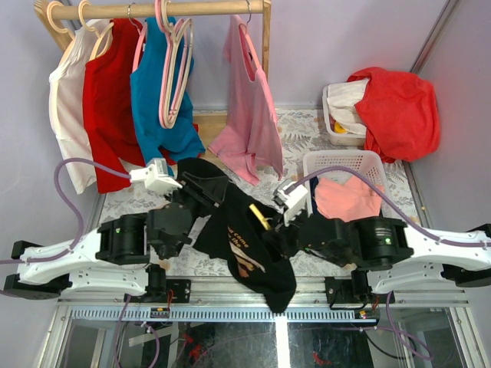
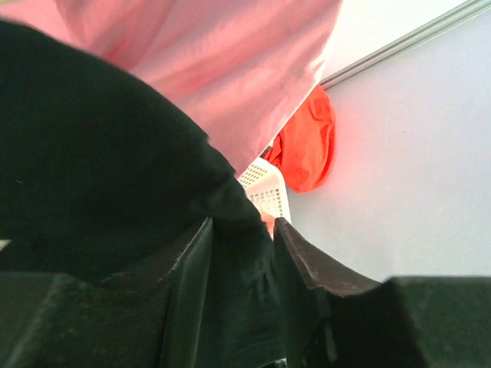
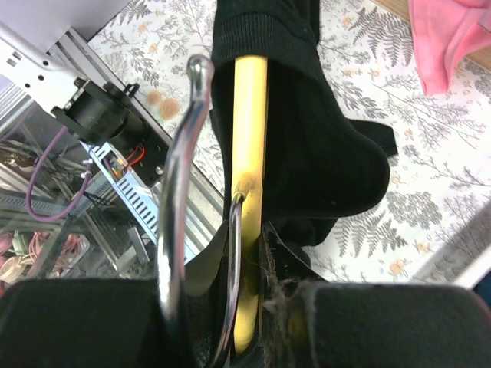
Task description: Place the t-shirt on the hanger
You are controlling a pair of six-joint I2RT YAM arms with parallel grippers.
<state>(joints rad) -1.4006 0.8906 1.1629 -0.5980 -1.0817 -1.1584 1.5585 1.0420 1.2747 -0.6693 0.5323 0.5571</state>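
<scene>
The black t-shirt [image 1: 245, 238] hangs between my two arms, its pale gold print facing up and its lower end drooping over the table's near edge. My left gripper [image 1: 201, 190] is partly open around a fold of the t-shirt [image 2: 115, 176], which fills the gap between its fingers [image 2: 192, 261]. My right gripper [image 1: 276, 230] is shut on the yellow hanger [image 3: 249, 138] near its metal hook [image 3: 180, 153]. One hanger arm runs up into the t-shirt's ribbed opening [image 3: 261, 38]. A short yellow piece of the hanger [image 1: 259, 217] shows in the top view.
A wooden rack at the back holds a white, a red, a teal-blue [image 1: 157, 100] and a pink shirt [image 1: 253, 115], plus pink hangers [image 1: 175, 69]. A white basket [image 1: 341, 165] with pink cloth stands behind my right arm. A tub under red cloth [image 1: 399, 107] sits far right.
</scene>
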